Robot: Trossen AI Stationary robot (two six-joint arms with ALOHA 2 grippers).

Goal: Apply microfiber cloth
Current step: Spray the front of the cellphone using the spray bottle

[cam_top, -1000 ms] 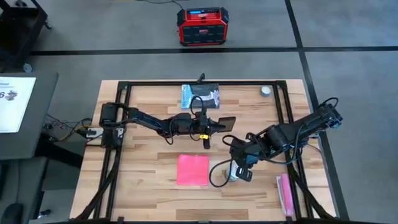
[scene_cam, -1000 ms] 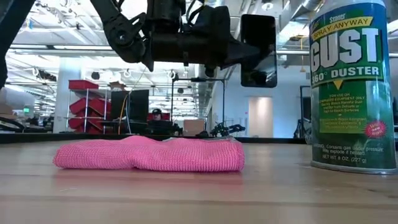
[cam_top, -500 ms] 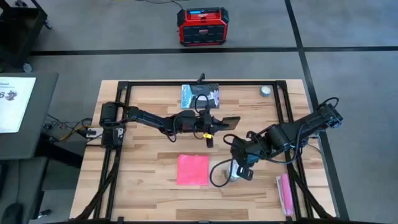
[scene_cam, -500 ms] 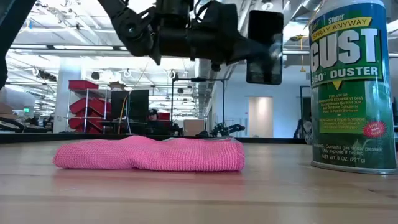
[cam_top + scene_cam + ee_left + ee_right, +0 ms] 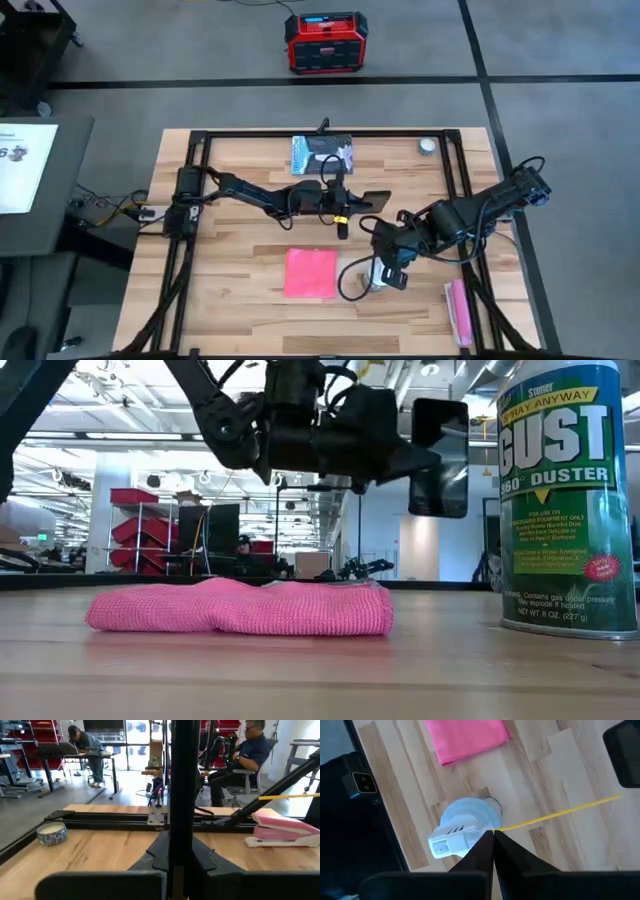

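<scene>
The pink microfiber cloth (image 5: 310,272) lies flat on the wooden table, near the middle; the low view shows it folded (image 5: 240,610). My left gripper (image 5: 350,203) reaches in from the table's left, shut on a black phone (image 5: 373,200) high above the table (image 5: 440,455). A duster can (image 5: 377,276) stands upright right of the cloth (image 5: 565,500). My right gripper (image 5: 492,834) hangs shut over the can's top (image 5: 470,820), pointing down, beside its yellow straw (image 5: 560,812). My left gripper pinches the phone's two flat faces (image 5: 182,845) between its fingers, coming level from the table's left. The phone stands on edge, lifted clear of the table. My right gripper's shut fingertips stand at the can's top, by the straw's root; whether they touch, I cannot tell.
A narrow pink oblong object (image 5: 458,312) lies near the right front corner. A small round patterned tin and a flat package (image 5: 322,152) sit at the far edge. A black frame (image 5: 455,180) runs around the table. People sit in the room beyond.
My left gripper has carried the phone toward the table's right edge and slightly down, still shut on it and clear of the table. The cloth and the can have stayed in place.
</scene>
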